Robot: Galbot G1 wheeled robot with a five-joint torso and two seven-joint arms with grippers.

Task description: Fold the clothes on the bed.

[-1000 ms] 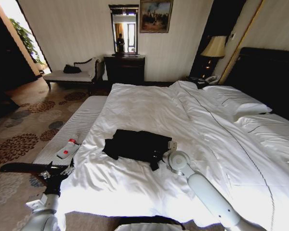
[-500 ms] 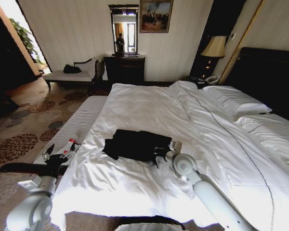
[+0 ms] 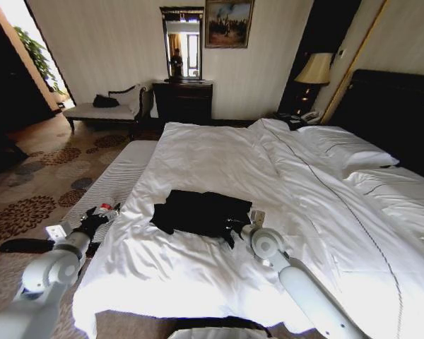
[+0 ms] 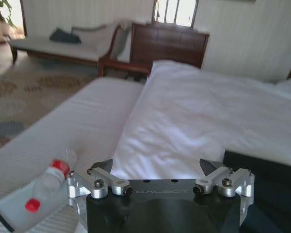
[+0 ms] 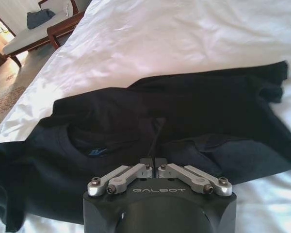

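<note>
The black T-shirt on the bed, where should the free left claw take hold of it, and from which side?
The T-shirt lies flat. Probably pinch its loose edge nearest the bench, coming in low from that side, where the open left claw waits. The right claw is shut at the opposite edge.

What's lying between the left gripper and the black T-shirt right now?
Only bare white sheet. In the head view the left gripper sits over the bench by the bottle; rumpled bed sheet runs from there to the black T-shirt, as the left wrist view confirms.
</note>
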